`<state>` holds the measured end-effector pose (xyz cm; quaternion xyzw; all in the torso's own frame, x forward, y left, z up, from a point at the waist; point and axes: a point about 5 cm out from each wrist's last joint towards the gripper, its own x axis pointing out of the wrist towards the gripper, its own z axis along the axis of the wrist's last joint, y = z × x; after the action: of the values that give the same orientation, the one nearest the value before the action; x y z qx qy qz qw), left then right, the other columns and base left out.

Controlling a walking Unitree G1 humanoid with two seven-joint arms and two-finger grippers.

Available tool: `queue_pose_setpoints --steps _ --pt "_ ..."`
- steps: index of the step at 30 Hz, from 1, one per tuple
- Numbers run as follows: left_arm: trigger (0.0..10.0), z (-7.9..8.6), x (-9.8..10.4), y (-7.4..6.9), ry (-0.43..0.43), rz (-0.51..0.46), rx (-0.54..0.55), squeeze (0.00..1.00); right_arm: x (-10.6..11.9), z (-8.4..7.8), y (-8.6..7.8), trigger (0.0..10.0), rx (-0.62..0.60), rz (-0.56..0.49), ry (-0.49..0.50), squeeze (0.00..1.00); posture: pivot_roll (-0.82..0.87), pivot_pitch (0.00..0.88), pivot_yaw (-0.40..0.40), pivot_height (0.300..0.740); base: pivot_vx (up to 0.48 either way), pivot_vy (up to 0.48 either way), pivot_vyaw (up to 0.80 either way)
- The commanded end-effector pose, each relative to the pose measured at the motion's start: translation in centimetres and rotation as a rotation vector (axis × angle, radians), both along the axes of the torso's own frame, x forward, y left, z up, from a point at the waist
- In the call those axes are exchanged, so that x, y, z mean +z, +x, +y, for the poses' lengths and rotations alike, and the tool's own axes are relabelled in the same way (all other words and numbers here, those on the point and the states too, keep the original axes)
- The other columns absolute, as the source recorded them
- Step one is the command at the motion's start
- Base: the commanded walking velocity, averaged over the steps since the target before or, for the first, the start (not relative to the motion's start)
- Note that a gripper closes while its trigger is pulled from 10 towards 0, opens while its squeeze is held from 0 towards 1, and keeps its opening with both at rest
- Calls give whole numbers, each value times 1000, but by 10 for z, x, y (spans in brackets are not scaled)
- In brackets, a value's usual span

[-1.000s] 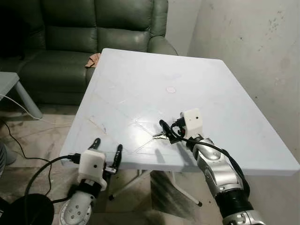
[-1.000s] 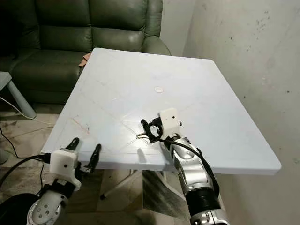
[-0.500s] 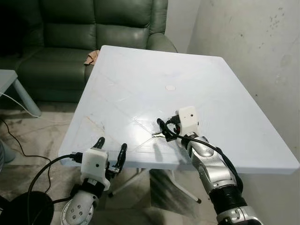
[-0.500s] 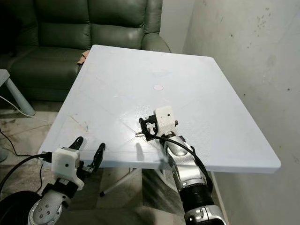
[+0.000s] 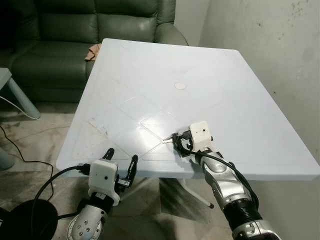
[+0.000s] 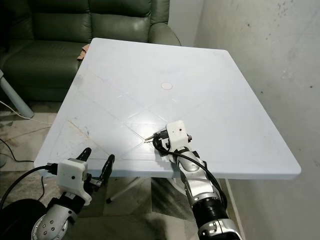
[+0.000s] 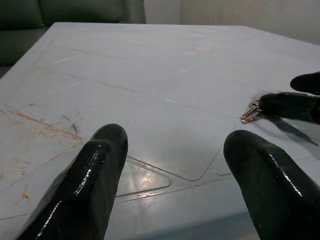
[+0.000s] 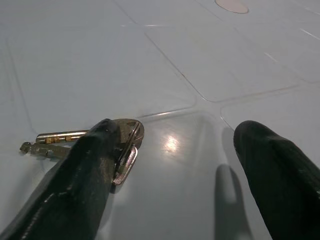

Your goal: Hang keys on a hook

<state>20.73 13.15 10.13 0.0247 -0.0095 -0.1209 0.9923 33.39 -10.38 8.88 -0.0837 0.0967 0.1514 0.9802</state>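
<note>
Keys (image 8: 87, 142) lying flat on the white worktop (image 5: 225, 100), right gripper (image 8: 170, 165) spread wide, one finger (image 8: 85, 175) touching them, left gripper (image 7: 175, 165) spread apart at the near edge.

The keys (image 8: 85, 145) lay on the table (image 5: 215, 75) near its front edge, about midway across. A sofa (image 5: 65, 35) stood behind the table's far left corner.

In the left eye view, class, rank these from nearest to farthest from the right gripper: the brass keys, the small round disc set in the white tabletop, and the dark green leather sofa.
1. The brass keys, on the white table at the right gripper.
2. The round disc, mid-table, farther from the robot.
3. The dark green leather sofa, past the table's far left corner.
</note>
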Motion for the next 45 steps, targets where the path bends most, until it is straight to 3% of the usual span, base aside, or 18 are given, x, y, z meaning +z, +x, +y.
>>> queue_pose_setpoints --steps 1,13,14,16,20,28,30,31,33,34,35,37,38,45 --pt "10000 1 4 -1 -5 -7 5 0 -6 -5 -3 0 -8 20 -14 0 -6 134 -91 740 0 0 0" --pt "10000 0 4 1 -1 -5 11 0 -6 -4 -3 0 21 6 -6 0 -10 134 -92 740 0 0 0" --pt "10000 1 4 1 -1 -4 13 0 -6 -5 -2 10000 13 45 65 0 -10 134 -90 740 0 0 0" --pt "10000 1 4 1 0 -3 16 0 -6 -6 -1 10000 6 93 161 0 -9 132 -89 740 0 0 0" --pt "10000 1 4 1 1 -2 21 0 -6 -10 0 10000 -7 138 255 0 -10 130 -88 740 0 0 0" --pt "10000 1 4 4 3 -5 21 0 -5 -14 0 9765 -1 140 265 0 -13 128 -86 740 0 0 0" --pt "10000 1 4 4 4 -5 21 0 -4 -15 0 8941 -2 141 272 0 -13 128 -86 740 0 0 0" --pt "10000 1 4 4 4 -6 20 0 -4 -15 0 9608 1 139 276 0 -13 128 -86 740 0 0 0" --pt "10000 1 4 4 4 -6 20 0 -4 -15 0 9608 2 139 284 0 -13 128 -86 740 0 0 0" --pt "10000 1 4 4 3 -5 21 0 -4 -16 0 8196 1 132 283 0 -13 128 -86 740 0 0 0" --pt "10000 0 4 4 4 -6 21 0 -3 -17 0 8118 2 127 284 0 -13 128 -86 740 0 0 0" --pt "10000 1 4 4 4 -6 22 0 -3 -17 0 3490 6 117 279 0 -14 125 -87 740 0 0 0" --pt "10000 1 4 4 3 -6 22 0 -3 -17 0 0 6 121 281 0 -14 125 -87 740 0 0 0" --pt "10000 1 4 4 6 -7 22 0 -2 -18 -1 0 19 107 266 0 -14 125 -87 740 0 0 0"
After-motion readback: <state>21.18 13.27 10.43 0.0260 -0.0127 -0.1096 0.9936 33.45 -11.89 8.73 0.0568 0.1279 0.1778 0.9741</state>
